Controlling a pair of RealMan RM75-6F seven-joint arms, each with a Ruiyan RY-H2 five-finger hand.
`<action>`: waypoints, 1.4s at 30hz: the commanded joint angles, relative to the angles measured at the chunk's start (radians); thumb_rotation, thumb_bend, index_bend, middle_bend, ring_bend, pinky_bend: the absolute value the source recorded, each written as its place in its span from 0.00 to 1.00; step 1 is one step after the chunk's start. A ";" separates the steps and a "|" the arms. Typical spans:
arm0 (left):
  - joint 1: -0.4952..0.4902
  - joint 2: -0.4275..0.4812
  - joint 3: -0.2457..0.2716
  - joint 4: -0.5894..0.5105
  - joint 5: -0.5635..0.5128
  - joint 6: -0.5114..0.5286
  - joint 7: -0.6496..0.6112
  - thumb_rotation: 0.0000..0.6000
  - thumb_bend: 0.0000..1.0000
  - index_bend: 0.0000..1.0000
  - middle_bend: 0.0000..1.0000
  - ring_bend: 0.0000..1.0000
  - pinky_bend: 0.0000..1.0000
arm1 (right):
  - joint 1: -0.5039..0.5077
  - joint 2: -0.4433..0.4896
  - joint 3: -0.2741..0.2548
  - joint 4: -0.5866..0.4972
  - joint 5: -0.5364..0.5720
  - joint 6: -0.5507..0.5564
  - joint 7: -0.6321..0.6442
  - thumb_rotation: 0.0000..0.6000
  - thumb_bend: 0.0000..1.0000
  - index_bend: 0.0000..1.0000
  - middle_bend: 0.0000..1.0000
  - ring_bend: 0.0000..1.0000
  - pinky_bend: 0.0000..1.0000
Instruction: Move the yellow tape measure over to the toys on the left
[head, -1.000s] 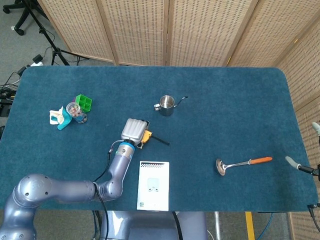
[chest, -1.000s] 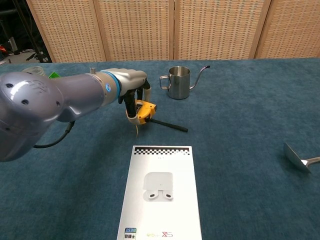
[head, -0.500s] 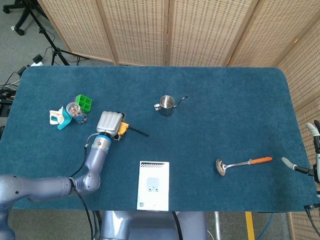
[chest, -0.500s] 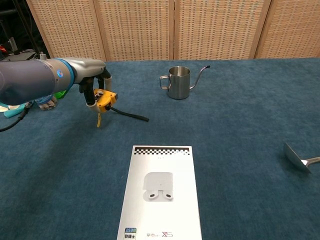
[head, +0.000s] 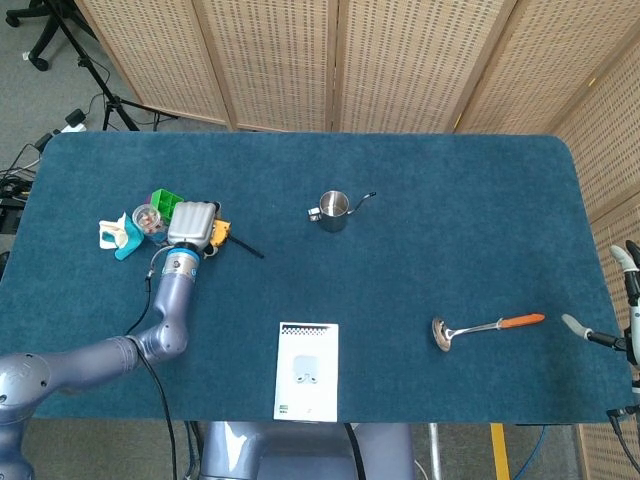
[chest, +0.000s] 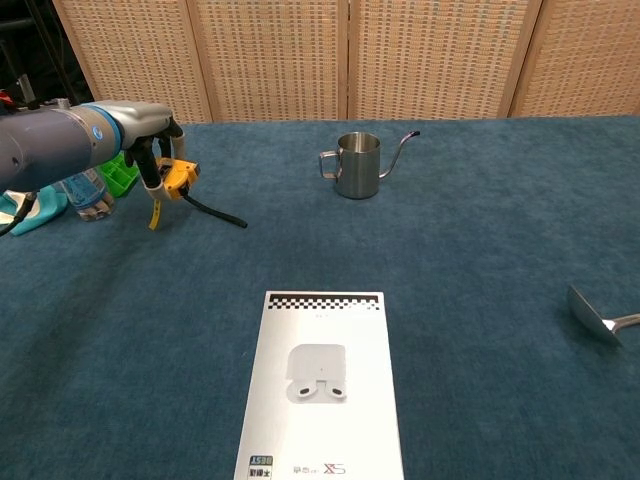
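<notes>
The left hand (chest: 150, 150) grips the tape measure (chest: 178, 176) above the desk (chest: 450, 250), just beside the toys (head: 140, 225). The right hand is open and empty.

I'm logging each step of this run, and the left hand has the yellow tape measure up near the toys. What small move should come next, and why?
Probably lower it and let go. The left hand holds the yellow tape measure just beside the green toy and the rest of the toys, and in the chest view it looks lifted off the table, its strap dangling. It seems to be where it belongs, so setting it down comes next.
</notes>
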 joint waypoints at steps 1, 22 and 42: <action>0.007 -0.038 -0.011 0.073 0.025 -0.038 -0.026 1.00 0.40 0.80 0.46 0.48 0.46 | -0.001 -0.001 0.001 0.000 -0.001 0.003 0.001 1.00 0.00 0.06 0.00 0.00 0.00; 0.051 -0.050 -0.010 0.127 0.044 -0.055 0.043 1.00 0.31 0.43 0.02 0.07 0.19 | 0.000 -0.006 0.000 0.006 -0.010 0.008 0.016 1.00 0.00 0.06 0.00 0.00 0.00; 0.077 -0.023 -0.037 0.083 0.114 -0.038 0.001 1.00 0.22 0.15 0.00 0.00 0.00 | 0.002 -0.010 0.001 0.006 -0.009 0.007 0.009 1.00 0.00 0.06 0.00 0.00 0.00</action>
